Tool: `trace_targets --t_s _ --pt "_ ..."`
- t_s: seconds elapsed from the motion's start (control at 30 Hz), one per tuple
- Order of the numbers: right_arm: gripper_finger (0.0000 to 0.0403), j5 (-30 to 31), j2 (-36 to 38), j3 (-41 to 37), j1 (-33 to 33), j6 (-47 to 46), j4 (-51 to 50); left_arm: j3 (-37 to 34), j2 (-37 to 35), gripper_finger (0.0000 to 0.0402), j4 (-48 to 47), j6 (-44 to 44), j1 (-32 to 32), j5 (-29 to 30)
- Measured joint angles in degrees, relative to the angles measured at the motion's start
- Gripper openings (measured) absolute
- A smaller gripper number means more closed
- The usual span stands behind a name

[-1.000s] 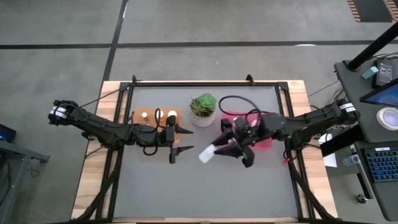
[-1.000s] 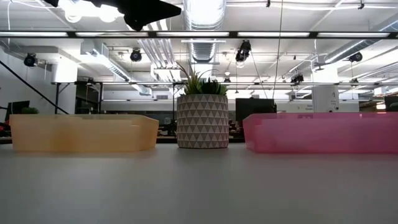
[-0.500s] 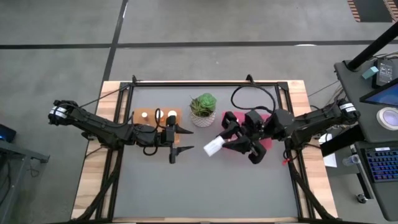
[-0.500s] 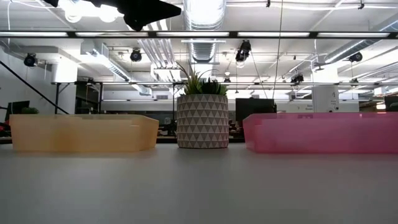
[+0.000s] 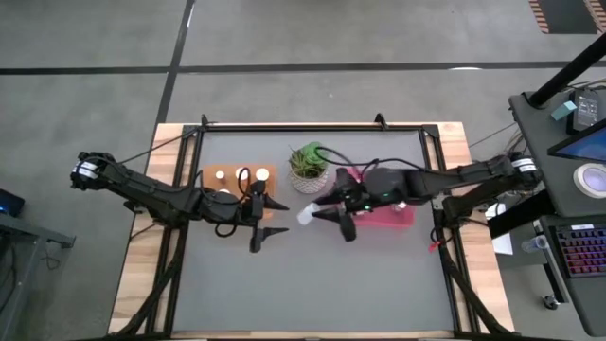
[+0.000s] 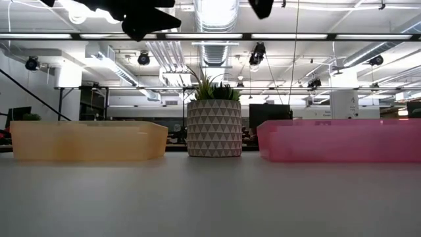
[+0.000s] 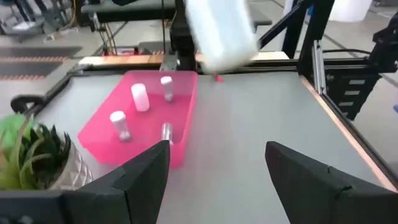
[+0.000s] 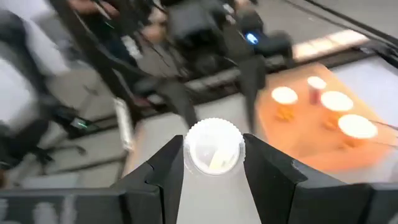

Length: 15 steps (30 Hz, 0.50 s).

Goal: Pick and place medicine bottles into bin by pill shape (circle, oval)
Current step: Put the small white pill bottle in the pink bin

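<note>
Above the desk's middle, between plant [image 5: 309,165] and pink tray [image 5: 402,216], the right gripper [image 5: 327,203] pinches a white-capped bottle [image 5: 307,214] by one end, pointing out lengthwise from its fingertips, the left gripper [image 5: 267,209] waiting wide; a loose pinch risks dropping it outside the orange tray [image 5: 209,176].

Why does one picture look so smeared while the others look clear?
Right wrist view: motion blur smears the orange tray and room, while the held white-capped bottle stays fairly sharp. Left wrist view: that bottle is a close, soft blur. Low view: ceiling lights glare.
</note>
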<state>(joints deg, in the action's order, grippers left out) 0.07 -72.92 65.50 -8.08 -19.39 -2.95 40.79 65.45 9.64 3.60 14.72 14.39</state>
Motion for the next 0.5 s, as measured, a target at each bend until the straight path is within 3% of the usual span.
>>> trace_targets --t_s 0.5 --pt "0.0144 0.0 -18.0 18.9 1.3 13.1 -16.6 -0.4 0.3 0.0250 0.3 4.4 0.0 0.2"
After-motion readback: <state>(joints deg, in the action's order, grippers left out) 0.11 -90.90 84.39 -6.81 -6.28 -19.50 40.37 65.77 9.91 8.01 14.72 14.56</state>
